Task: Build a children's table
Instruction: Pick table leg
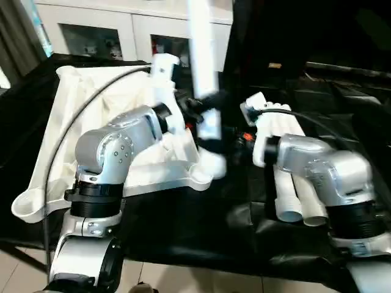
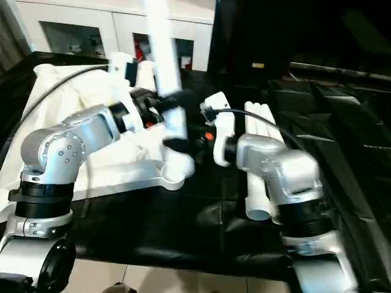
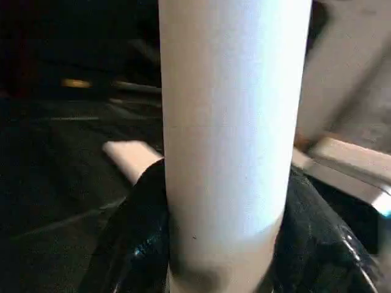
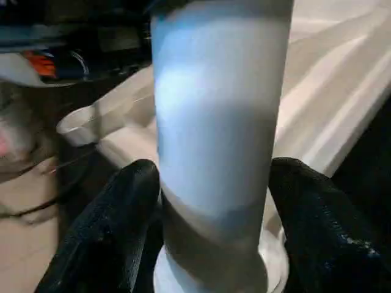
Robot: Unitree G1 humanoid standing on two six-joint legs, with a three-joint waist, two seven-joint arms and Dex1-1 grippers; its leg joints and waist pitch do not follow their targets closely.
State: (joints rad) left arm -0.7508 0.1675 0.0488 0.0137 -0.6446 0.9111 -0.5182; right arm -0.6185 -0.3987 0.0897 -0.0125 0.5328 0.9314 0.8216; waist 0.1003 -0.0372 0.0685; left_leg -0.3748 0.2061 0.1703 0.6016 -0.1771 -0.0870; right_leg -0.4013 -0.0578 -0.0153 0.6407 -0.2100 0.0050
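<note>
Standing upright at centre frame, a white leg (image 1: 203, 67) is held in the air close to the near-right corner socket of the upturned table top (image 1: 73, 122). The left gripper (image 3: 223, 244) pinches it; the right gripper (image 4: 214, 244) brackets it, grip uncertain. Spare legs (image 1: 290, 183) lie right.

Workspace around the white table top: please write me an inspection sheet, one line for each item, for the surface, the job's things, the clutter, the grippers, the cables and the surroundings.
Surface: black cloth under all the work.
Job's things: table top lies underside up; one leg is held upright in the air close to the near corner socket; the spare legs lie side by side to its right.
Clutter: nothing seen.
Grippers: left gripper has both fingers against the upright leg; right gripper has a finger on each side of it, low down; firm grip there cannot be judged.
Cables: a black cable arcs over the table top; another runs over the spare legs.
Surroundings: white cabinet behind; pale floor in front.
</note>
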